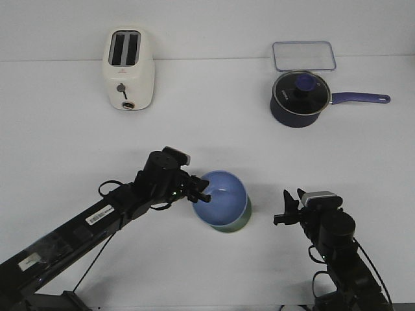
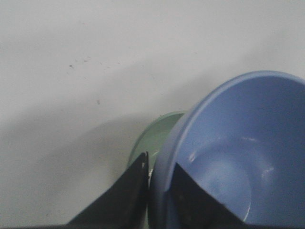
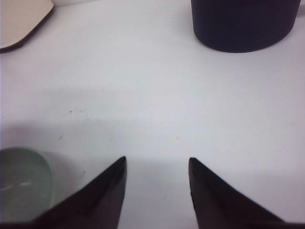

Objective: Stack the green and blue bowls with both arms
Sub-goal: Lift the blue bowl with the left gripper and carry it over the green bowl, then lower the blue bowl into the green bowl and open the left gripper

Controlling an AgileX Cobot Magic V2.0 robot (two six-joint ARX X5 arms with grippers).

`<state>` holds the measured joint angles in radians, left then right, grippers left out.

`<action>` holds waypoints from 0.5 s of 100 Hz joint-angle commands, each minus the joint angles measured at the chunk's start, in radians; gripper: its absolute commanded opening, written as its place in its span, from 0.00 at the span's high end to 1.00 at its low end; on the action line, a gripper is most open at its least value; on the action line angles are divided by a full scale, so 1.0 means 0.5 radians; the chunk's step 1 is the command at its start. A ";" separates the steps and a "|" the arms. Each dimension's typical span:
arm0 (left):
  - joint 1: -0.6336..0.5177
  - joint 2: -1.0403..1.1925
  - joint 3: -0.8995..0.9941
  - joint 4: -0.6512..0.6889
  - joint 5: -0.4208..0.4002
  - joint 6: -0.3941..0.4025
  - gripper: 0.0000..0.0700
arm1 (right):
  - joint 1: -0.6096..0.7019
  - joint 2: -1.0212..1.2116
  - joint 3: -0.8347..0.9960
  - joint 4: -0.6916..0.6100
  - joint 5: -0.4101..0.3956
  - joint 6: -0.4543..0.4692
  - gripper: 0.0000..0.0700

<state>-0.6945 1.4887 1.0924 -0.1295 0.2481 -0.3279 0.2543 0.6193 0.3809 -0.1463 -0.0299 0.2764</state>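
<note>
The blue bowl point(image 1: 222, 196) is held tilted in the air over the green bowl point(image 1: 235, 224) near the table's front middle. My left gripper point(image 1: 202, 191) is shut on the blue bowl's left rim, one finger inside and one outside. In the left wrist view the blue bowl point(image 2: 238, 152) fills the frame's right half, with the green bowl point(image 2: 155, 136) showing behind its rim and my left gripper point(image 2: 159, 167) pinching that rim. My right gripper point(image 1: 285, 206) is open and empty, to the right of the bowls. In the right wrist view my right gripper point(image 3: 157, 162) points over bare table, with the green bowl point(image 3: 24, 181) beside it.
A cream toaster point(image 1: 128, 69) stands at the back left. A dark blue lidded saucepan point(image 1: 299, 97) with its handle to the right stands at the back right, also in the right wrist view point(image 3: 243, 24). A clear container lid point(image 1: 303, 56) lies behind it.
</note>
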 commanded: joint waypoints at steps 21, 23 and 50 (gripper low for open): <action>-0.121 0.200 0.018 0.154 -0.047 0.010 0.83 | 0.005 0.007 0.005 -0.052 0.002 -0.008 0.62; -0.121 0.199 0.018 0.159 -0.047 0.009 0.74 | 0.005 0.007 0.005 -0.056 0.002 -0.008 0.62; 0.014 -0.015 0.020 0.051 -0.108 0.106 0.40 | 0.005 0.004 0.005 -0.063 0.013 -0.010 0.62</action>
<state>-0.7021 1.5219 1.0893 -0.0967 0.2161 -0.3103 0.2543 0.6193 0.3809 -0.1947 -0.0292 0.2764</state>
